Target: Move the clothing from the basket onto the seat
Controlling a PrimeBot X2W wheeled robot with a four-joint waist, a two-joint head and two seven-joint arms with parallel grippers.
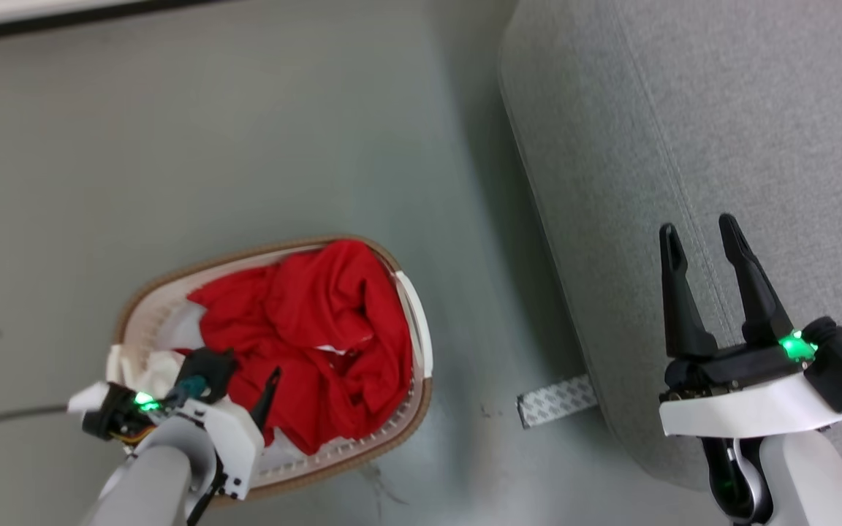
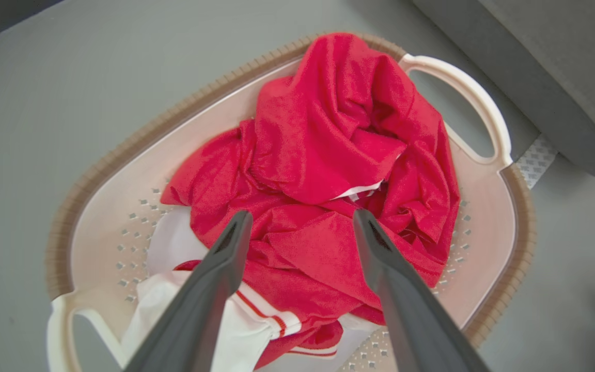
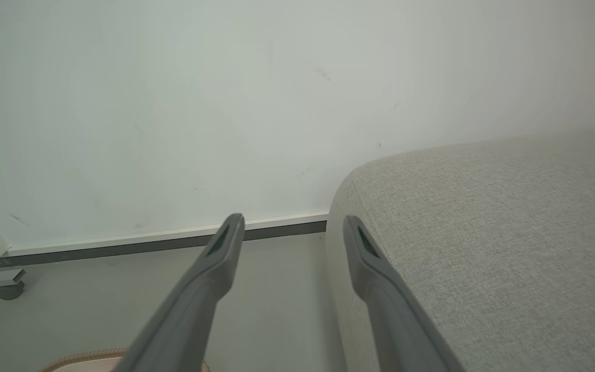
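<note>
- The clothing lies in a crumpled red heap inside the basket, filling most of it, with one fold reaching up to the far rim.
- A white piece with red stripe trim lies partly under the red heap at the near end of the basket.
- The left gripper is over the near part of the heap, its fingers spread wide with nothing held between them. I cannot tell whether the tips touch the fabric.
- The basket stands on the grey floor, near the seat but apart from it.
- A patterned pale strip lies on the floor at the seat's base.
- The right gripper hangs over the seat's edge, fingers apart and empty.
- A pale wall stands behind the seat.
</note>
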